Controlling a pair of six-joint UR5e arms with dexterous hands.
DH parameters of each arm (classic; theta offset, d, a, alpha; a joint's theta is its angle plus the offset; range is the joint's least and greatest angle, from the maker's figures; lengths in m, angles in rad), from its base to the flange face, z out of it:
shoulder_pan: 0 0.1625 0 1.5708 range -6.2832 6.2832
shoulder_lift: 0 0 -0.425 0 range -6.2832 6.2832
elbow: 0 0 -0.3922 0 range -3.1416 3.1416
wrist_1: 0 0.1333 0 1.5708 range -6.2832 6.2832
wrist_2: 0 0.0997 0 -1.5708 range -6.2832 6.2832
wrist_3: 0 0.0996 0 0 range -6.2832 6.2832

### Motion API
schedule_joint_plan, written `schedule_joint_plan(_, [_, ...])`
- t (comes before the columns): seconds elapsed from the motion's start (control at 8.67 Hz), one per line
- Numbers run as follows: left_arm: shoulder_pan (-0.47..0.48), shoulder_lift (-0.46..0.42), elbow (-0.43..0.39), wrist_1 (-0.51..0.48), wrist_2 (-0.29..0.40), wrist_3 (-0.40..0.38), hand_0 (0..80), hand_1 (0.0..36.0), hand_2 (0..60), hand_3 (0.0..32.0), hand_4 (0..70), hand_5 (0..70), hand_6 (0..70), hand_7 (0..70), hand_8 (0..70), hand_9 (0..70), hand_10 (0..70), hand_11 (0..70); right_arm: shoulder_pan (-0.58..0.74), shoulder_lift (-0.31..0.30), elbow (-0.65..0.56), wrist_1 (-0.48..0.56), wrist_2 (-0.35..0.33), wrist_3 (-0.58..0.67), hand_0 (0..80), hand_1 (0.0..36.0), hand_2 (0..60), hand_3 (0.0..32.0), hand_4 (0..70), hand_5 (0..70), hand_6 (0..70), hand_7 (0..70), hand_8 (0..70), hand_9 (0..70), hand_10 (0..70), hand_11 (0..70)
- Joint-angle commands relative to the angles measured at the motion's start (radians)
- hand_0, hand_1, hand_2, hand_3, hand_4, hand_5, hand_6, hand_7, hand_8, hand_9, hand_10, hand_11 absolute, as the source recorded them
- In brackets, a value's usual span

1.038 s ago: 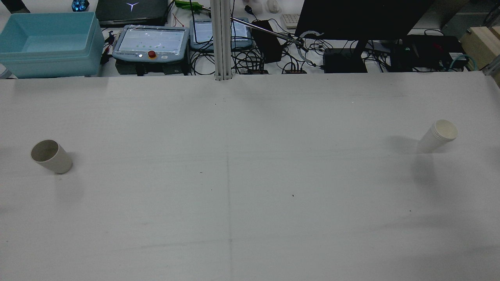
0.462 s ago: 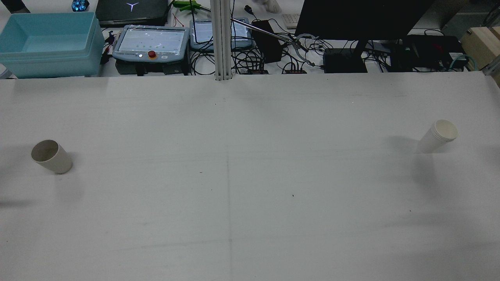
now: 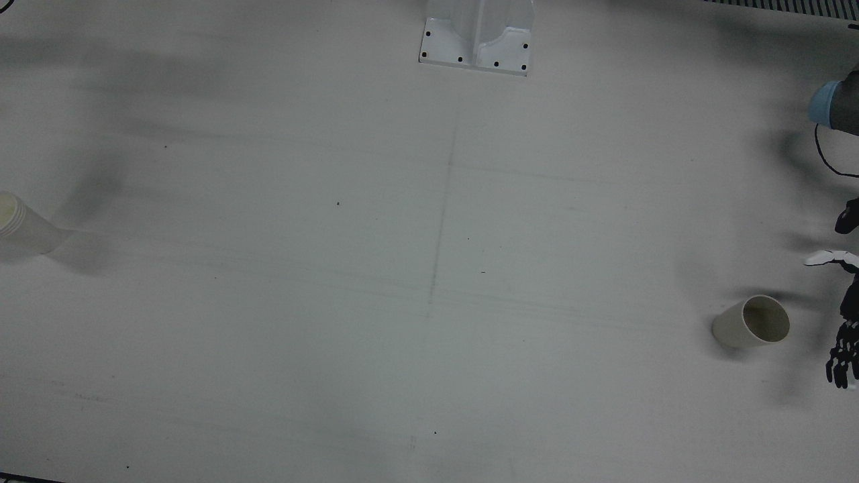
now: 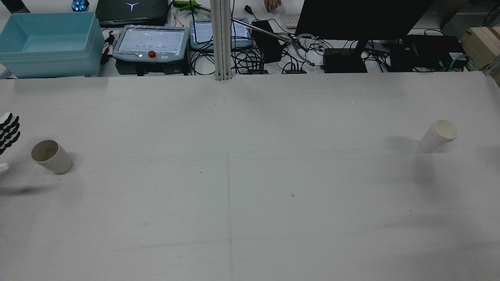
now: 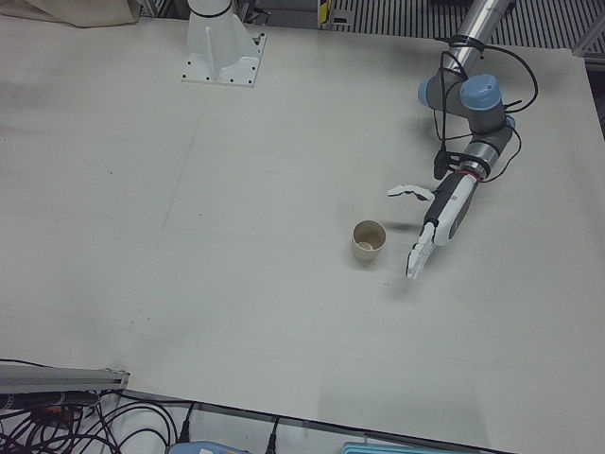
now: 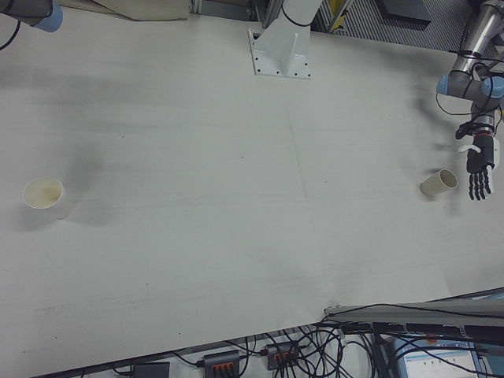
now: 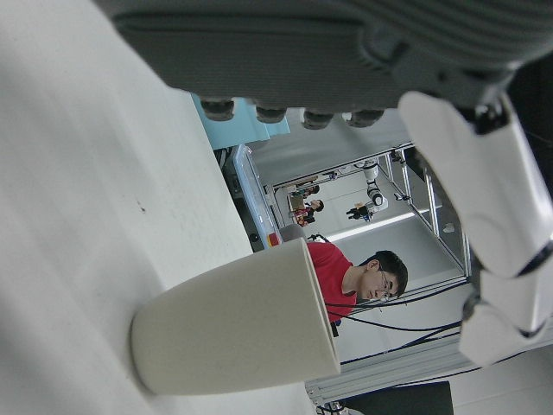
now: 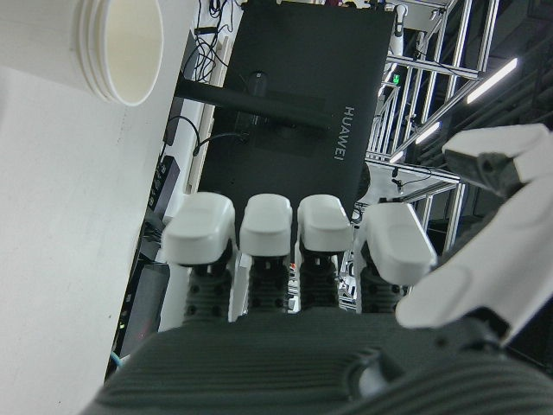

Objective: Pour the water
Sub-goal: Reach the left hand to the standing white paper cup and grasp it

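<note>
A beige cup (image 4: pixel 51 156) stands upright on the white table at the robot's left side; it also shows in the front view (image 3: pixel 751 323), the left-front view (image 5: pixel 369 240) and the left hand view (image 7: pixel 233 333). My left hand (image 5: pixel 442 216) is open and empty, hovering just outside that cup, apart from it; only its fingers (image 4: pixel 8 132) show at the rear view's left edge. A stack of white cups (image 4: pixel 438 136) stands on the robot's right side, also in the right-front view (image 6: pixel 45 197). My right hand (image 8: pixel 285 294) is open and empty, with the white cups (image 8: pixel 99 43) ahead of it.
The camera post (image 4: pixel 221 39) stands at the table's far edge, opposite the robot stand's base plate in the front view. Behind the table are a blue bin (image 4: pixel 47 43), a teach pendant (image 4: pixel 150 43), a monitor (image 4: pixel 363 17) and cables.
My left hand's fingers have come into the rear view at the left edge, beside the beige cup. Both cups have stayed in place.
</note>
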Motion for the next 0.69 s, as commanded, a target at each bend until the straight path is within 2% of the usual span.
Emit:
schedule_joint_plan(0.0, [0.003, -0.011, -0.002, 0.001, 0.007, 0.131, 38.2, 13.0, 24.4, 8.0, 0.0, 0.0, 0.0, 0.3, 0.0, 0.0, 0.0, 0.0, 0.001, 0.001, -0.002, 0.000, -0.001, -0.002, 32.2, 0.0, 49.6, 0.0, 70.0, 70.0, 70.0, 70.0, 70.0, 70.0, 70.0, 70.0])
schedule_joint_plan(0.12, [0.012, -0.033, 0.014, -0.022, 0.007, 0.183, 38.1, 12.6, 22.8, 8.0, 0.0, 0.0, 0.0, 0.2, 0.0, 0.0, 0.0, 0.0, 0.001, 0.003, -0.002, 0.000, -0.001, -0.002, 32.9, 0.0, 49.7, 0.0, 70.0, 70.0, 70.0, 70.0, 70.0, 70.0, 70.0, 70.0])
schedule_joint_plan(0.35, [0.015, -0.100, 0.082, -0.019, 0.009, 0.183, 38.4, 13.0, 23.4, 8.0, 0.0, 0.0, 0.0, 0.4, 0.0, 0.0, 0.0, 0.0, 0.001, 0.003, -0.002, 0.000, -0.001, -0.002, 33.4, 0.0, 49.8, 0.0, 70.0, 70.0, 70.0, 70.0, 70.0, 70.0, 70.0, 70.0])
schedule_joint_plan(0.58, [0.016, -0.120, 0.106, -0.013, 0.009, 0.187, 38.7, 13.3, 24.1, 8.0, 0.0, 0.0, 0.0, 0.5, 0.0, 0.0, 0.0, 0.0, -0.001, 0.001, -0.002, 0.000, -0.001, -0.008, 33.4, 0.0, 49.4, 0.0, 70.0, 70.0, 70.0, 70.0, 70.0, 70.0, 70.0, 70.0])
